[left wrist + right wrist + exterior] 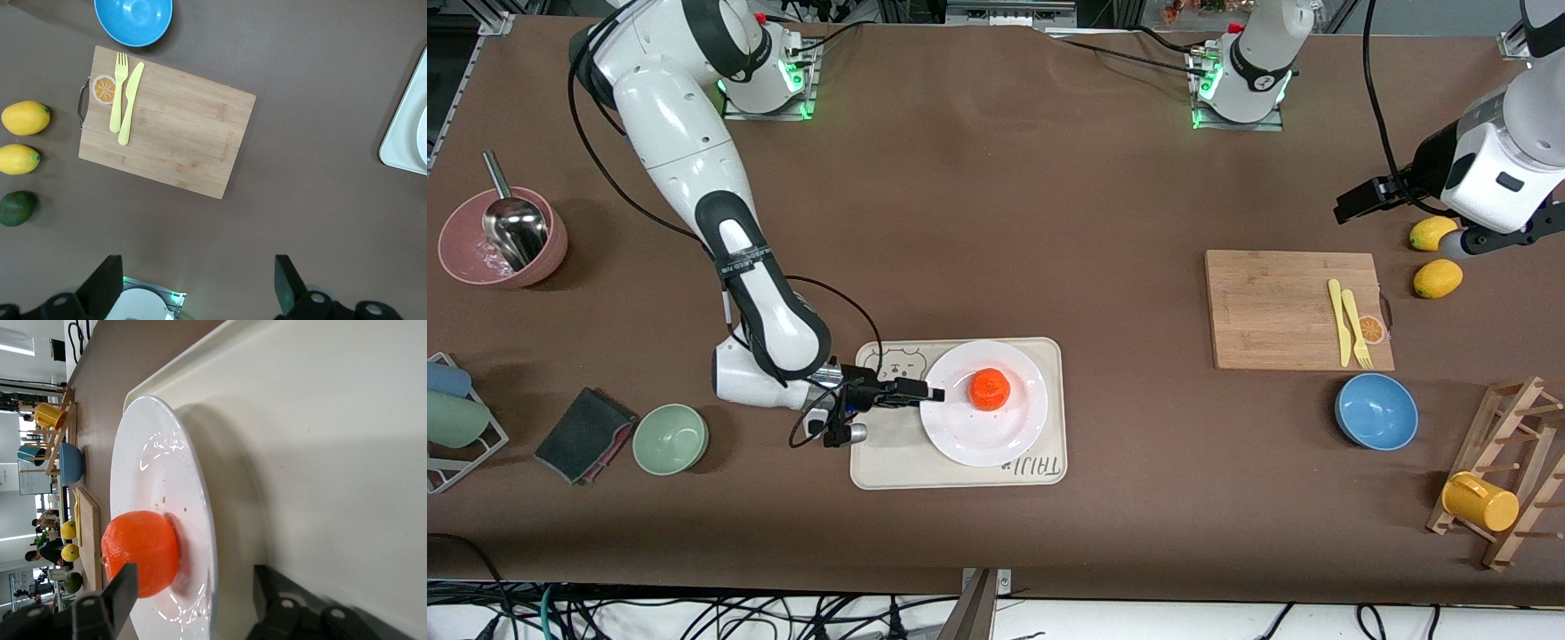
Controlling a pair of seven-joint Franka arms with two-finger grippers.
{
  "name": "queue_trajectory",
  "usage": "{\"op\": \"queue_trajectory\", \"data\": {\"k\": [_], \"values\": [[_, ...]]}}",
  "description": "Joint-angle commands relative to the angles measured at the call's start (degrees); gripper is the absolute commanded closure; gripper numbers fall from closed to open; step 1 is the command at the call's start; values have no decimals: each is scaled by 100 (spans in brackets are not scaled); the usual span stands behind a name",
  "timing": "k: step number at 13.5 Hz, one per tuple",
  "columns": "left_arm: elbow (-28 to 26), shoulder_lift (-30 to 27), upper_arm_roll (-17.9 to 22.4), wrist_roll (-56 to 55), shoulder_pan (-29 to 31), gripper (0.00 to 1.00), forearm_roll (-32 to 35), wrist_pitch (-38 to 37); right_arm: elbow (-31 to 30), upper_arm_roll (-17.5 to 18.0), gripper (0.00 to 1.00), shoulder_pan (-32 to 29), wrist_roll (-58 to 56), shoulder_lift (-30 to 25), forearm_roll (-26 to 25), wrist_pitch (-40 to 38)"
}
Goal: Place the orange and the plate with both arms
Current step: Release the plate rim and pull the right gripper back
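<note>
The right gripper (934, 392) is low, lying on its side, fingers apart. The left gripper (200, 287) waits up high, pointing down, fingers wide apart.

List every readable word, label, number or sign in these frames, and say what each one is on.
"TRIJI"-like lettering, seen upside down and only partly legible, on the cream tray edge nearer the front camera.
Small strap label on the right arm's forearm: too small to read.
Faint mark on the cutting board: too faint to read.
Bear drawing on the tray and orange-slice picture on the board: pictures, no text.
</note>
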Motion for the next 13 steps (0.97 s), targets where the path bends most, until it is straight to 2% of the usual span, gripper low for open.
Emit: {"op": "queue_trajectory", "data": {"k": [1, 5, 7, 9, 13], "values": [[21, -36, 18, 114, -27, 0, 5, -87, 46, 19, 1, -84, 417, -114, -701, -109], [13, -36, 26, 114, -18, 0, 5, -96, 46, 10, 1, -172, 1269, -536, -1932, -714], [13, -27, 18, 114, -18, 0, 5, -87, 46, -113, 1, -163, 1796, -878, -2696, -1084], [13, -27, 18, 114, -27, 0, 14, -87, 46, -139, 1, -163, 2148, -1195, -3592, -1391], [13, -19, 18, 114, -27, 0, 14, -78, 46, -481, 1, -172, 2255, -1942, -5473, -2322]]}}
